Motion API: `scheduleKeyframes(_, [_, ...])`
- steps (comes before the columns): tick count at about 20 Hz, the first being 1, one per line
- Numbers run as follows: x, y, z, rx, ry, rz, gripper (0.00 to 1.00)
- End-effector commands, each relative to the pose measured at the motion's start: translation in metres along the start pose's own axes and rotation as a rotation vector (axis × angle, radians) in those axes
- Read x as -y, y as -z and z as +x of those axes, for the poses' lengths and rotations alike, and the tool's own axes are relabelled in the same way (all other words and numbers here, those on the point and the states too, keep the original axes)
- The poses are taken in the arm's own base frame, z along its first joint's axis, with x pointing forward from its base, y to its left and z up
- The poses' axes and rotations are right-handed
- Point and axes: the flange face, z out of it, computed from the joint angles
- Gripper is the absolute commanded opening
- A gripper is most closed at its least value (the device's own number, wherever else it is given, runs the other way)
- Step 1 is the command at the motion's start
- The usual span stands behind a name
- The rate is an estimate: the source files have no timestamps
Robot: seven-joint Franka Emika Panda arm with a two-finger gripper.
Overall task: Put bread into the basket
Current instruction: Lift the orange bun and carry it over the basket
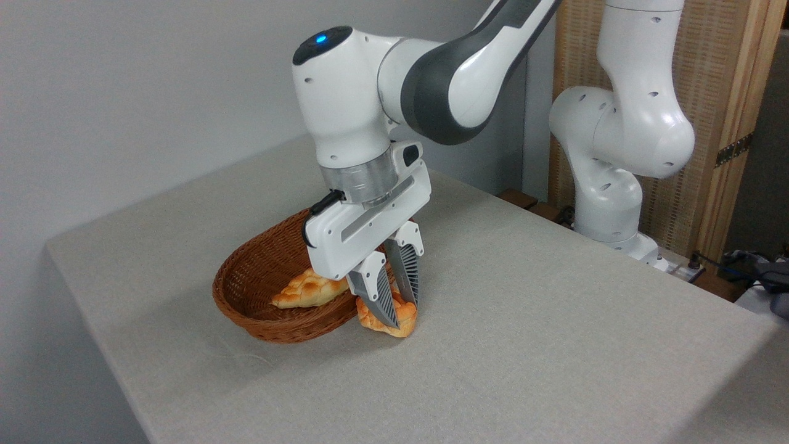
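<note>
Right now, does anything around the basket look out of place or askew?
Nothing spilled or damaged. The bun sits on the table just outside the basket, against its right rim, with the gripper jaws closed around it. A braided loaf already lies inside the basket.

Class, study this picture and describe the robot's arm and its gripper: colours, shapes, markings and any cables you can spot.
The glossy white arm is built of rounded segments with dark grey joint sections and small round holes. A blue light glows on a black cap. A silver metal ring joins the wrist to a boxy white gripper. Its two tapered grey fingers are ribbed. A short black cable loops at the wrist.
</note>
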Motion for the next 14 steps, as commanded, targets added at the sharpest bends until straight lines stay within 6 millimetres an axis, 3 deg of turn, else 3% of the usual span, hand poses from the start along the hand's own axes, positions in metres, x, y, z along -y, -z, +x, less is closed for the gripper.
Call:
scheduleKeyframes(1, [-0.007, 0.025, -0.016, 0.035, -0.005, 0.043, 0.35])
scheduleKeyframes(8, [-0.017, 0.072, -0.052, 0.053, 0.083, 0.129, 0.28])
scheduleKeyframes(14, [-0.011, 0.106, -0.041, -0.101, 0.314, 0.176, 0.28])
